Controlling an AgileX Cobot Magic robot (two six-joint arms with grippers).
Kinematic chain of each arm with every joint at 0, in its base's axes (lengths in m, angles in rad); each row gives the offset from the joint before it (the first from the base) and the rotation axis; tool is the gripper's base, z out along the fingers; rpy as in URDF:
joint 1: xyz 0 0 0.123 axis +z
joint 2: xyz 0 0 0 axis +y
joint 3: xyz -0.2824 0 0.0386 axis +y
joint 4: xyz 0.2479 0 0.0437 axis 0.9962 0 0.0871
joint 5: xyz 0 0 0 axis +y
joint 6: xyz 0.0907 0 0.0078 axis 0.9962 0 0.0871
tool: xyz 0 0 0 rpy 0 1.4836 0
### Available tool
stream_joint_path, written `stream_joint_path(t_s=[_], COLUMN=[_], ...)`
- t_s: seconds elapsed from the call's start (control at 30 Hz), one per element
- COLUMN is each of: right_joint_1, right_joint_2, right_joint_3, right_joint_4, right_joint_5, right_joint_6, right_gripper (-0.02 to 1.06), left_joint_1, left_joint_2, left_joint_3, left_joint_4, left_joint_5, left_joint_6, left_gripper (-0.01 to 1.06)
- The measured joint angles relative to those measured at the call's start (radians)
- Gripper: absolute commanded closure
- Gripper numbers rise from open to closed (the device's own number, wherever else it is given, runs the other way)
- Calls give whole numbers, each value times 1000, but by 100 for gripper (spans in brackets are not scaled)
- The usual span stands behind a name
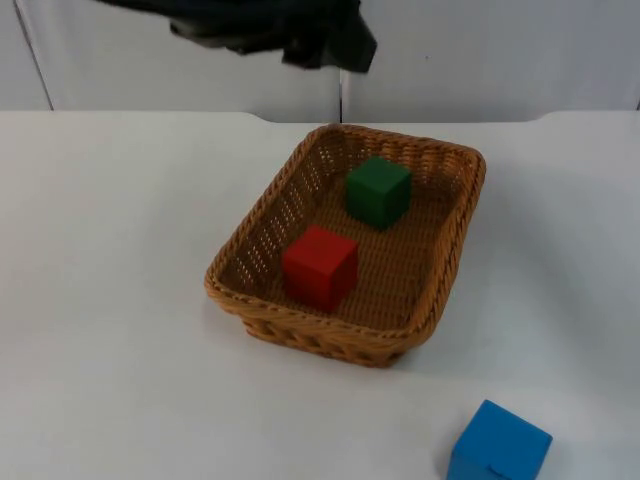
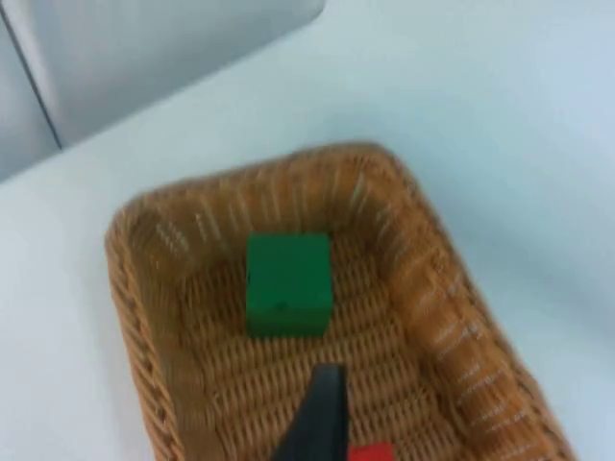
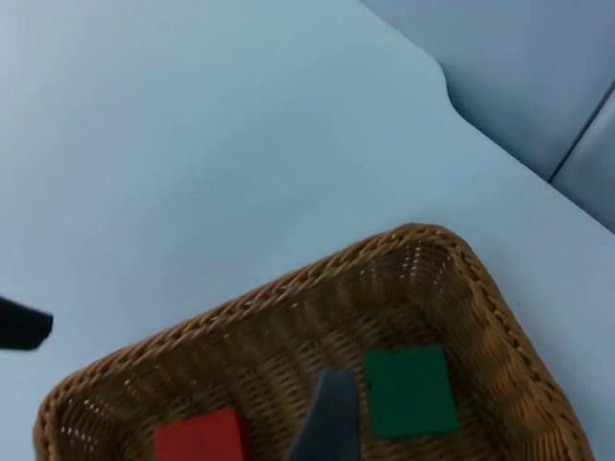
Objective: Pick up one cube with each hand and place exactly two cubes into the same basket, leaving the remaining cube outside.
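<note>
A woven basket [image 1: 452,250] stands mid-table and holds two cubes. The green cube [image 1: 378,190] rests near the basket's far end and the red cube [image 1: 319,265] near its front left wall; they are apart. The left wrist view shows the basket [image 2: 144,307], the green cube [image 2: 288,284] and an edge of the red cube [image 2: 370,451]. The right wrist view shows the basket [image 3: 279,298], the green cube [image 3: 409,390] and the red cube [image 3: 199,438]. A blue cube [image 1: 498,446] lies outside on the table at the front right. My left gripper [image 1: 325,42] hangs high over the basket's far rim. My right gripper [image 3: 330,423] is above the basket.
The white table [image 1: 110,280] spreads wide to the left of the basket. The grey partition wall [image 1: 500,50] closes off the back. The blue cube sits close to the table's front edge.
</note>
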Motion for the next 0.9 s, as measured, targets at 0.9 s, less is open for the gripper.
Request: stream_joint_path(t_s=[0.9], right_joint_1=[0], right_joint_2=[-280], right_joint_3=[431], right_joint_4=[10], right_joint_5=[-137], right_joint_6=[17], right_gripper=[34], left_joint_1=[0], left_joint_2=[-118], left_joint_3=[0], left_joint_4=[176], left_joint_5=[129], left_joint_6=[-150], left_gripper=[26])
